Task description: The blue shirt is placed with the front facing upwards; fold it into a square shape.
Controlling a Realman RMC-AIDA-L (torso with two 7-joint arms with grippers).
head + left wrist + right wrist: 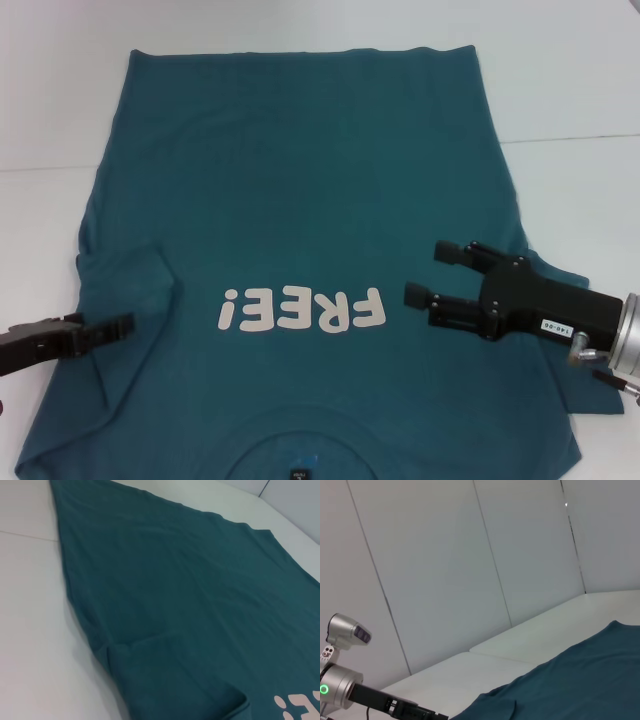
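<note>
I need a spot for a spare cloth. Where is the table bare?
Bare table lies beyond the blue shirt's far hem and along both its sides. Near the robot it is crowded: left gripper at the sleeve, right gripper over the shirt.

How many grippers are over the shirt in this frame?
2. The left gripper sits low at the blue shirt's left sleeve edge; the right gripper, fingers open, is over its right side.

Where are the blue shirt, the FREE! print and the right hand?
blue shirt (300, 170): head view, plain cloth above the print.
FREE! print (302, 309): head view, middle letters.
right hand (428, 273): head view, gap between its open fingertips.
</note>
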